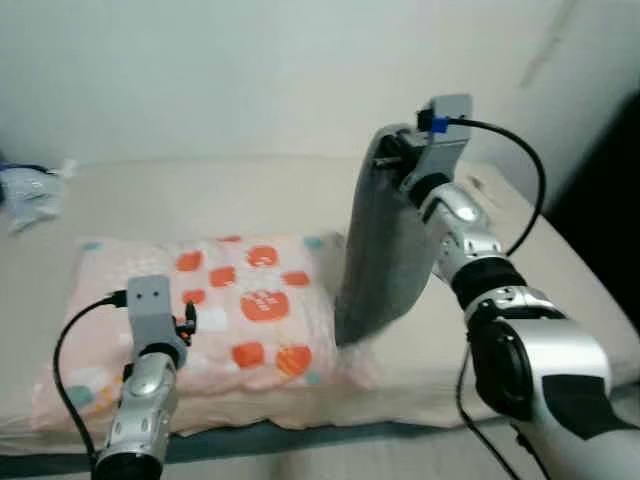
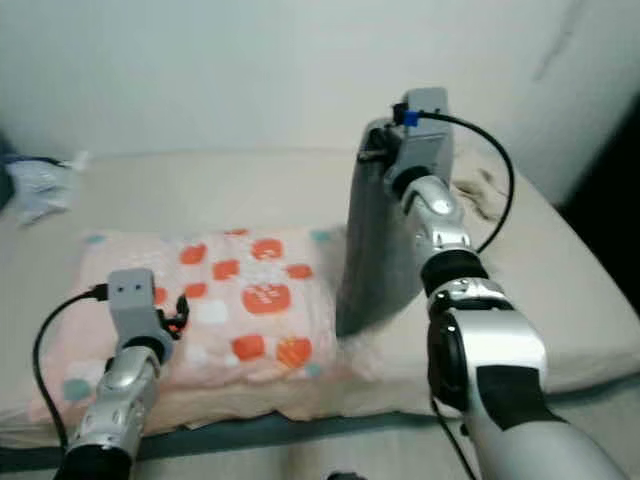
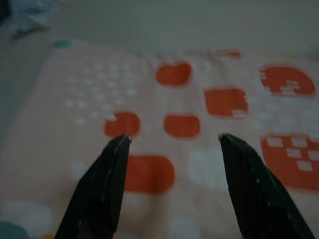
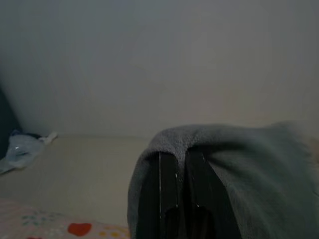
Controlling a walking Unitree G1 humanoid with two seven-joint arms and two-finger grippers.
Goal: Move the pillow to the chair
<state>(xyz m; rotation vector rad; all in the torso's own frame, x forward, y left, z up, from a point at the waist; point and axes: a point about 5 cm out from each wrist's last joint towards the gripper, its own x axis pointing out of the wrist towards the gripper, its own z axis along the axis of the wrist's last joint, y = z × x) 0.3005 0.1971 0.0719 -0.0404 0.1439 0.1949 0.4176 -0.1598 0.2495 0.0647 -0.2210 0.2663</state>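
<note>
Grey pillow (image 1: 385,240) hangs upright from the right gripper (image 4: 180,164), whose 2 fingers (image 4: 167,189) are clamped close together on its top edge. Its bottom edge touches the bed (image 1: 250,190), just right of a pink pillow (image 1: 250,310) with orange and white patches lying flat at the near edge. The left gripper (image 3: 172,142) hovers over the pink pillow's near left part, its fingers (image 3: 107,179) spread wide and holding nothing. At the far left of the bed lies a crumpled bag (image 1: 30,190), contents unclear.
</note>
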